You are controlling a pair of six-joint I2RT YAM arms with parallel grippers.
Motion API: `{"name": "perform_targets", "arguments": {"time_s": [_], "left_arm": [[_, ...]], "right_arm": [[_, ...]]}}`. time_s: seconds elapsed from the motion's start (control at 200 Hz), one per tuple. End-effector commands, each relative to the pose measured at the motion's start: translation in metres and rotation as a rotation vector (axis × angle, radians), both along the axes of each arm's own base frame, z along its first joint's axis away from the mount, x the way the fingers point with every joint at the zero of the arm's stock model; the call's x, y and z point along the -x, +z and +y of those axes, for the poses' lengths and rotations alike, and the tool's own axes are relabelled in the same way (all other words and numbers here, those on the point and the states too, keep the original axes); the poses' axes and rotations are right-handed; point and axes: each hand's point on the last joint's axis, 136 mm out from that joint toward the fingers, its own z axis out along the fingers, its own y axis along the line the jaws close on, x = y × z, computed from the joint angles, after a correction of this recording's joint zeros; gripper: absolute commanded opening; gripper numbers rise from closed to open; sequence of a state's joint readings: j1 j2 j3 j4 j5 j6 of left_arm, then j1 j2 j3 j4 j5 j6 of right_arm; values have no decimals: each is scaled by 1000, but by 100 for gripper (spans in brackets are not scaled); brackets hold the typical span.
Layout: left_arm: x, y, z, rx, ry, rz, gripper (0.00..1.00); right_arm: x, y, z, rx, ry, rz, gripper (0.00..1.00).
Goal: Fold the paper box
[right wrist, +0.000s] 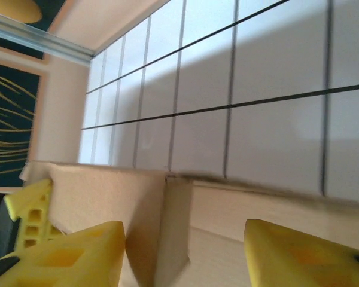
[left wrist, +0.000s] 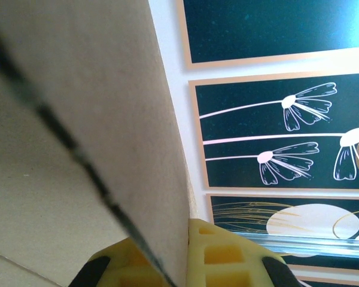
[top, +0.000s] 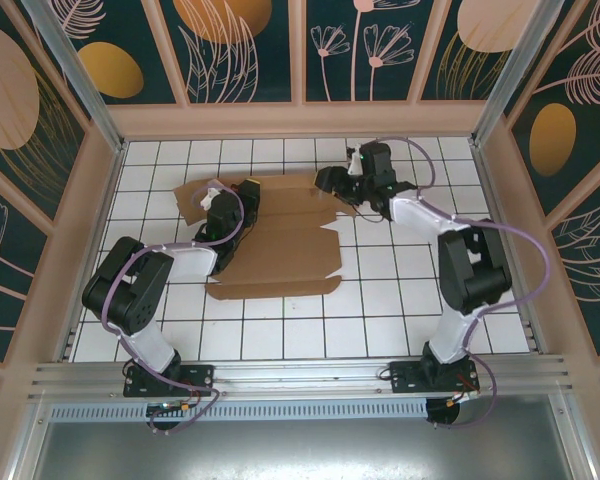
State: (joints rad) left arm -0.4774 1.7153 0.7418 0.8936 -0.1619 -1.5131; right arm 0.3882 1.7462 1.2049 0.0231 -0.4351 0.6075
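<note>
Two grippers on one sheet of cardboard. From the top external view: the paper box [top: 280,250] spread mostly flat on the white tiled table [top: 410,300], just toward 9 o'clock of the middle, its longer run roughly 9 to 3 o'clock, with a narrow flap along the 6 o'clock edge and a notched, ragged edge toward 3. Over the 9 o'clock end, the left gripper [top: 220,213], on a flap apparently tipped up off the tiles; at the 1 o'clock corner, the right gripper [top: 332,183], on the far edge. From each tool, the sheet's bulk inward: toward 3 to 4 o'clock of the left one, toward 7 to 8 o'clock of the right one. Left arm nearer the 9 o'clock flaps, right arm nearer the far edge and the notched side. From the left wrist view: the left gripper [left wrist: 175,263] pinched tight on the paper box [left wrist: 78,119], a thin panel edge running down from 11 o'clock into the seam between the yellow fingers [left wrist: 224,257], the panel steep against the patterned wall [left wrist: 275,137] behind. From the right wrist view: the right gripper [right wrist: 185,254] roughly half spread, yellow fingers [right wrist: 78,257] at 7 and 5 o'clock straddling the paper box [right wrist: 107,191], no pad clearly pressed on it, so nothing judged held. Between them a crease or slot at a flap junction, the board edge a little above the tiled table [right wrist: 257,119] toward 12. Likely step in hand: raising the side walls, with the left end clamped as anchor. Coming move probably a close on that far edge and a fold inward toward 7 o'clock, across the long axis. Risk: a grip off the crease and a crooked bend.
</note>
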Motion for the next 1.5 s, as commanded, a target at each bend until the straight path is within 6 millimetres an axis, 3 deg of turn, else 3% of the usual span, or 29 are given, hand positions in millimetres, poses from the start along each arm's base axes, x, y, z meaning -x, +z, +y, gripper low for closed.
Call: {"name": "perform_targets", "arguments": {"time_s": [0.0, 0.105, 0.23, 0.28, 0.295, 0.33, 0.51, 0.741, 0.891, 1.226, 1.496], "left_arm": [[14, -45, 4, -102, -10, 136, 0], [14, -45, 4, -106, -8, 138, 0], [14, -46, 4, -112, -9, 139, 0], [14, -47, 6, -119, -4, 141, 0], [15, -37, 6, -110, -4, 121, 0], [15, -35, 7, -112, 0, 118, 0], [15, -34, 7, -117, -1, 120, 0], [14, -38, 3, -110, -16, 124, 0], [13, -39, 2, -109, -17, 128, 0], [13, -41, 4, -120, -14, 140, 0], [18, -50, 1, -122, -38, 168, 0]], "right_arm": [[14, -2, -34, 155, -95, -87, 50], [29, -23, -46, 199, -135, -96, 35], [33, -60, -41, 268, -126, -43, 20], [31, -71, -35, 287, -118, -22, 19], [29, -73, -34, 292, -117, -18, 19], [26, -79, -30, 307, -115, -8, 20], [4, -101, -31, 375, -175, 19, 33], [-14, -112, -27, 389, -193, 18, 42], [-12, -116, -7, 276, -118, 35, 43], [11, -79, 29, -37, 0, -13, 36], [25, -108, 47, -5, 46, 29, 36]]}}
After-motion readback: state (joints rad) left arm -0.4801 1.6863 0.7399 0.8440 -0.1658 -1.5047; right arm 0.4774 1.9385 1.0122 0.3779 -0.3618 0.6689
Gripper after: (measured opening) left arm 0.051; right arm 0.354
